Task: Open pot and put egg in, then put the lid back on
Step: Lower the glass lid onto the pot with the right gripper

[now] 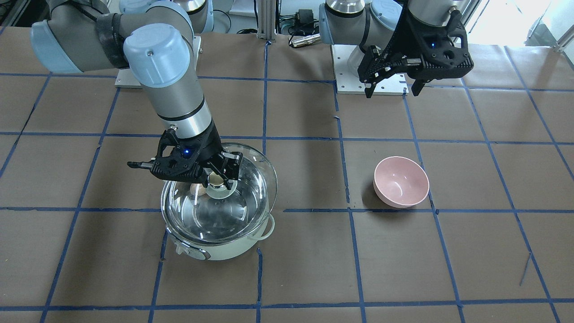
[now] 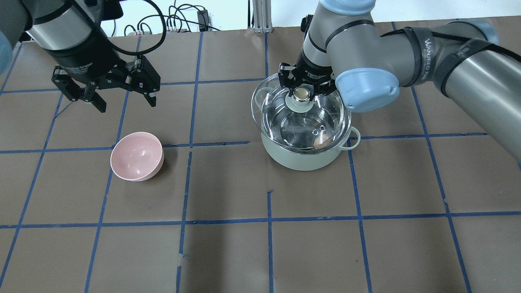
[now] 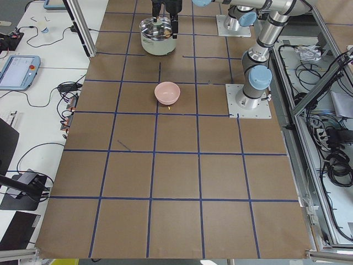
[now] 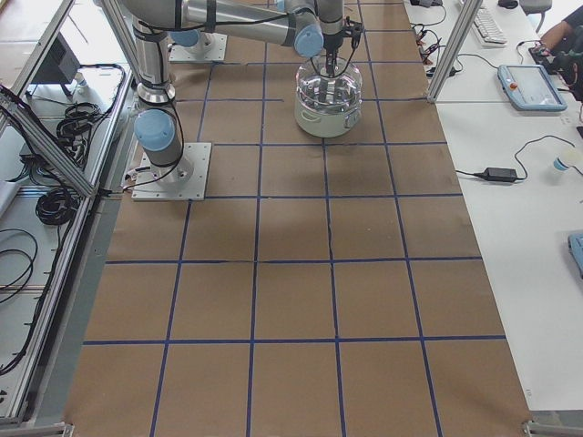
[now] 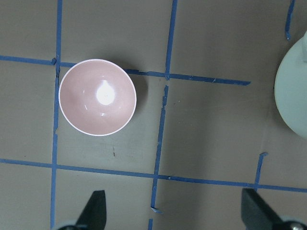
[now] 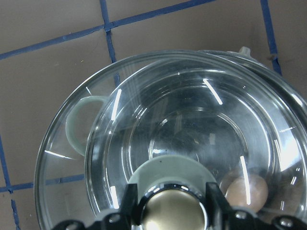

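Note:
The pale mint-green pot (image 2: 303, 158) stands right of the table's middle. The brown egg (image 2: 321, 143) lies inside it on the steel bottom and shows through the glass in the right wrist view (image 6: 246, 190). My right gripper (image 2: 301, 94) is shut on the gold-topped knob (image 6: 172, 208) of the clear glass lid (image 2: 301, 118). The lid hangs over the pot, shifted a little toward the robot's side. I cannot tell whether it touches the rim. My left gripper (image 2: 126, 103) is open and empty, high above the table behind the pink bowl.
An empty pink bowl (image 2: 137, 156) sits on the brown paper left of the pot, below my left gripper, and shows in the left wrist view (image 5: 97, 97). Blue tape lines grid the table. The arm bases stand at the robot's edge.

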Robot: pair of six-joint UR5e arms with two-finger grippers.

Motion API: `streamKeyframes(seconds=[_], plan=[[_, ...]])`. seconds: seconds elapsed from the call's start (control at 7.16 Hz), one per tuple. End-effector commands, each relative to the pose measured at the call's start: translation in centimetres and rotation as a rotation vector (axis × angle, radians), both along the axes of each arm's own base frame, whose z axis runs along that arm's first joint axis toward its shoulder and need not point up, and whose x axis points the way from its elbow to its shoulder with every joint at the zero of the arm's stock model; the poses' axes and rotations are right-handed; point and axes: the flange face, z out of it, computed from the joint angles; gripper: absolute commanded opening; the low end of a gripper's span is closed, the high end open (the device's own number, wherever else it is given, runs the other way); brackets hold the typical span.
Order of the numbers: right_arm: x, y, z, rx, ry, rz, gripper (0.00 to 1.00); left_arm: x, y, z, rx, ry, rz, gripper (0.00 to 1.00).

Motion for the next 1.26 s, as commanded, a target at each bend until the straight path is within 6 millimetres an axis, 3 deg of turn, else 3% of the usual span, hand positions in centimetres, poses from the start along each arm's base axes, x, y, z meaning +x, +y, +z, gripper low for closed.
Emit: streamKeyframes(seconds=[0.0,0.14,1.12], plan=[[-0.7,-0.3,-0.2,-0.009,0.016,0.048,0.35,1.9,-0.6,0.4,-0.024,0.002,-0.048,1.0],[-0.7,-0.3,-0.3,-0.008,0.018,0.048,0.35,2.8,-0.8,0.2,-0.018,0.001,-0.041,1.0],[-2.3,-0.5,-1.5,-0.001,0.012,0.049,0.35,2.3,0.5,0.1,-0.024,-0.004,-0.056,1.0]])
